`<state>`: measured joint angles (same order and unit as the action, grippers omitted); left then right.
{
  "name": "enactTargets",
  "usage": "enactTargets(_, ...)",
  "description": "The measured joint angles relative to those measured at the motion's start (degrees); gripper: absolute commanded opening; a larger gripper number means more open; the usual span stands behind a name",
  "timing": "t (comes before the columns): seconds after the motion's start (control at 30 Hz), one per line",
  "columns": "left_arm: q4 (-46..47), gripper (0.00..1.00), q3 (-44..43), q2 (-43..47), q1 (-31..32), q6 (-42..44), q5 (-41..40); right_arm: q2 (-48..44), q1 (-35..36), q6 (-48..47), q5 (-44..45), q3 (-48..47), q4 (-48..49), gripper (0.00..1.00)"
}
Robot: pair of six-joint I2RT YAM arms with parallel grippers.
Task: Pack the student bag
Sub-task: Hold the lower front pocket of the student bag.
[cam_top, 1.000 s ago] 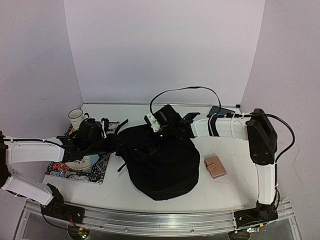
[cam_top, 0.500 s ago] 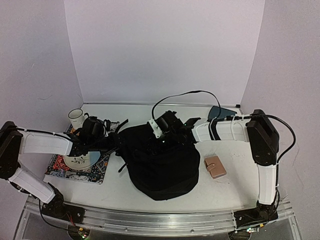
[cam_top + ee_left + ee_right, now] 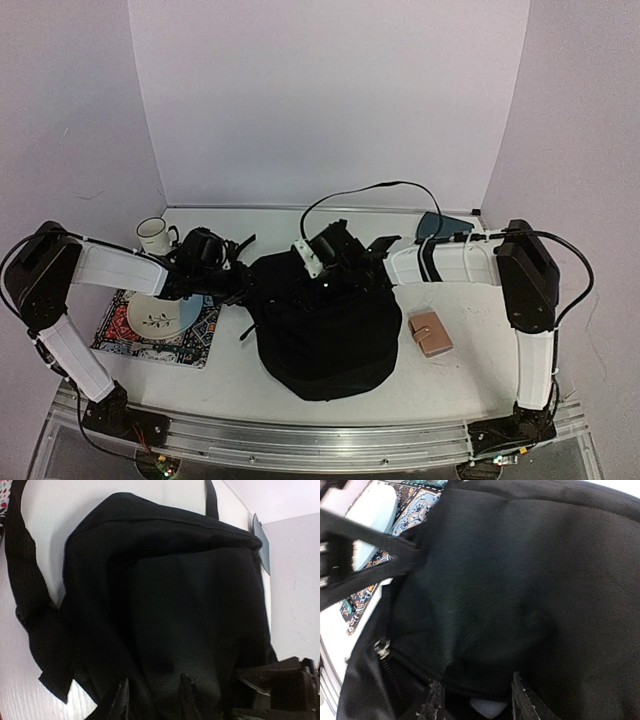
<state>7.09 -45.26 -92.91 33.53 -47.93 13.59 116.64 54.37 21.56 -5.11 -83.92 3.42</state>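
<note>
Within the last second, on the left: lifted off the plate (image 3: 160, 315) and mat (image 3: 195, 335), then reached right to the upper-left edge of the bag (image 3: 325, 340). Drawing the left fingers (image 3: 122, 700) together there, with black cloth between them; cannot tell whether it is pinched yet. On the right: scarcely moved. Holding the right fingers (image 3: 434, 702) apart at the bag's far rim, near a zip, with cloth and something pale between them; cannot tell whether anything is gripped.

Reads as taking hold of the mouth from both sides, to spread it for loading. Nothing seen going in, and the plate and a tan wallet (image 3: 431, 333) are left outside, so probably early in the packing.

Bag found mid-surface (image 3: 230, 375), between mat and wallet, touching neither. Lying flat, with the long axis running far to near, tipped slightly from far-left to near-right. Pointing the zip-and-strap end toward the back wall and the rounded end toward the arm bases. Trailing straps off the left side.
</note>
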Motion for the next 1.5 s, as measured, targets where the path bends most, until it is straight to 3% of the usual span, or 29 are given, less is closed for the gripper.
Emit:
enactTargets(0.2, 0.5, 0.00, -0.1, -0.7, -0.5, -0.1, 1.9, -2.0, 1.8, -1.4, 0.4, -0.4, -2.6, 0.57)
enactTargets(0.57, 4.0, 0.00, 2.0, 6.6, 0.0, -1.4, 6.4, -3.5, 3.8, -4.2, 1.3, -9.6, -8.4, 0.60)
enactTargets(1.3, 5.3, 0.00, 3.4, 10.4, 3.1, -3.1, 7.4, 3.7, 5.1, -5.4, 1.7, -18.2, -14.7, 0.42)
enactTargets(1.5, 5.3, 0.00, 3.6, 10.6, 3.2, -3.1, 7.3, 5.0, 5.2, -5.1, 1.7, -20.0, -15.4, 0.27)
